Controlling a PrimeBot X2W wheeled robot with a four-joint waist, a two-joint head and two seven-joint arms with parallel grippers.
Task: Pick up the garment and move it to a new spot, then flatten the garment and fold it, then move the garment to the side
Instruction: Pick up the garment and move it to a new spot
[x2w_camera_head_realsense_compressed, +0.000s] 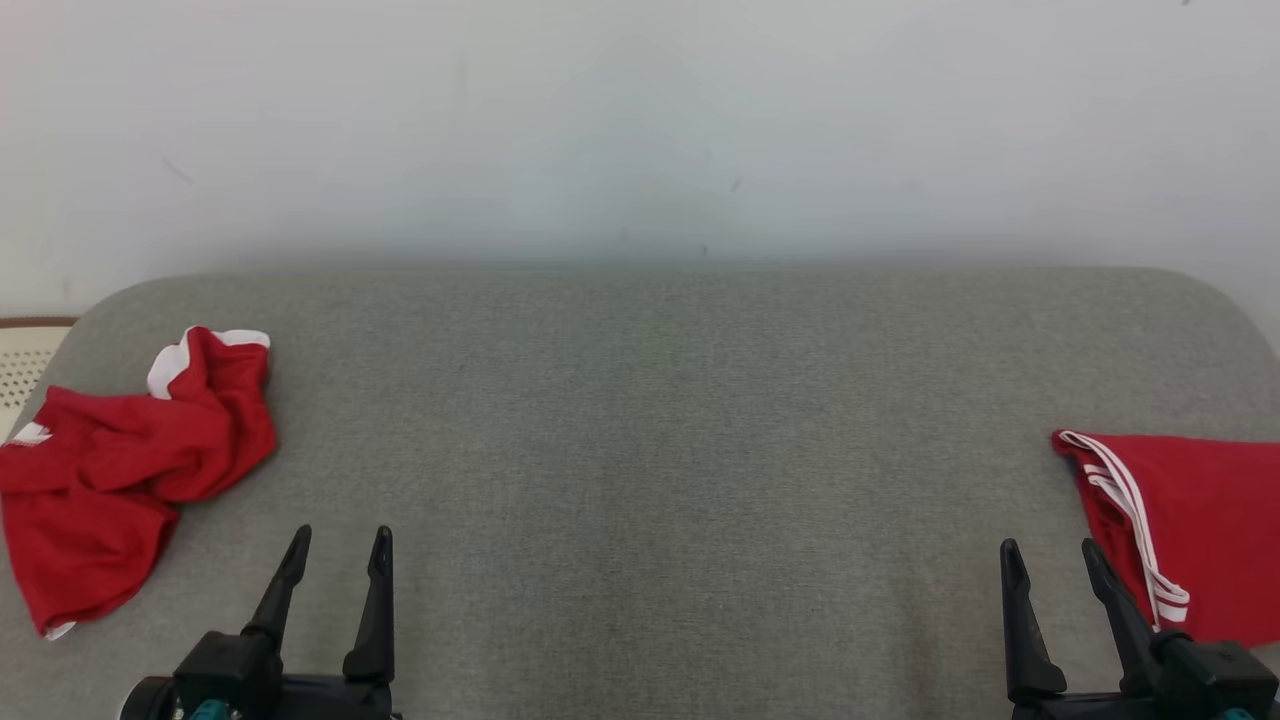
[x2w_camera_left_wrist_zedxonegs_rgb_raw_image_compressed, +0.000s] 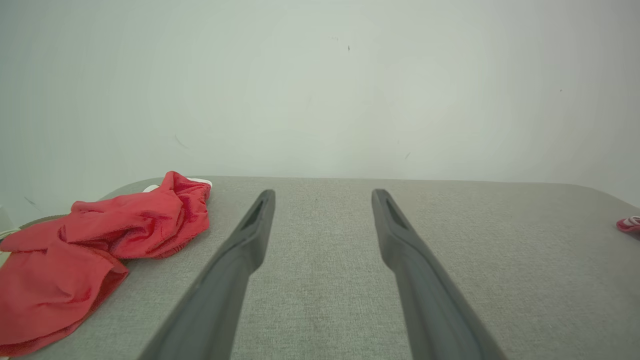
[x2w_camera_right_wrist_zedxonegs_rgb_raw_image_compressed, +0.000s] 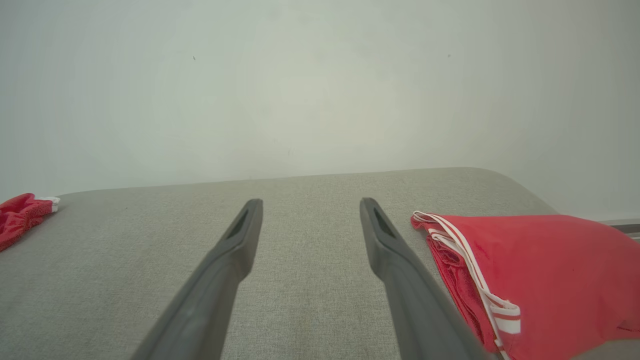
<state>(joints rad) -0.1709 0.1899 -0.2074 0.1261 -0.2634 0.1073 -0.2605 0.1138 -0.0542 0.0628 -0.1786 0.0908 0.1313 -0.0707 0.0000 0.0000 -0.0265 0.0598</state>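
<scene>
The crumpled red garment (x2w_camera_head_realsense_compressed: 120, 470) lies at the left end of the grey padded surface (x2w_camera_head_realsense_compressed: 650, 450), and its long axis runs from the near left edge to a white-trimmed end on the far side. A folded red garment (x2w_camera_head_realsense_compressed: 1200, 520) with white stripes lies at the right end. The left gripper (x2w_camera_head_realsense_compressed: 341, 535) and the right gripper (x2w_camera_head_realsense_compressed: 1049, 548) both have their fingers spread and hold nothing.

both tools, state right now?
Left tool: open, holding nothing.
Right tool: open, holding nothing.
</scene>
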